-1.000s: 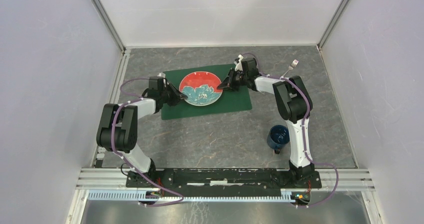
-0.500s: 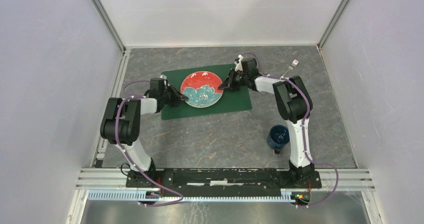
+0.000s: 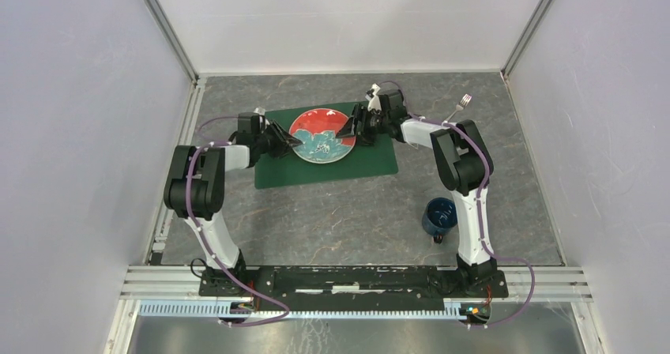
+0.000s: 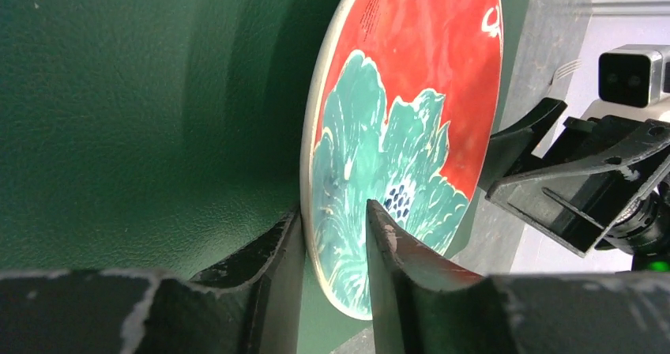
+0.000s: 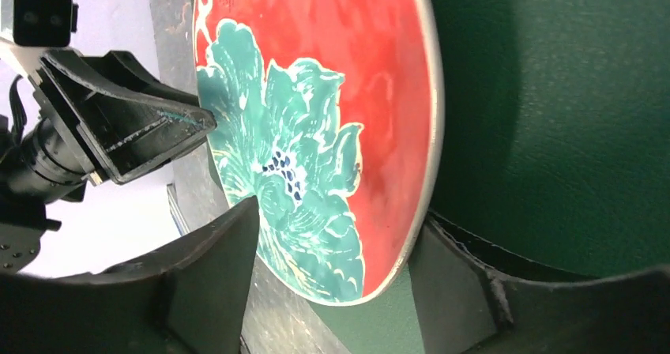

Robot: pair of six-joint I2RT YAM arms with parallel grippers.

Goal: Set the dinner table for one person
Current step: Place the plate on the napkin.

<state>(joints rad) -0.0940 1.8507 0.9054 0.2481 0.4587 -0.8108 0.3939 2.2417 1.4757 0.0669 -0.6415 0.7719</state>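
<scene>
Right side of dinner table: mug, fork.

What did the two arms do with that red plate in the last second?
Both arms shifted the plate a little toward the dinner table's far side, over the green placemat. The left gripper and right gripper then opened and let go of its rim, which their fingers now straddle loosely. The left arm's elbow swung inward. The fork, blue mug and placemat stayed put.
</scene>
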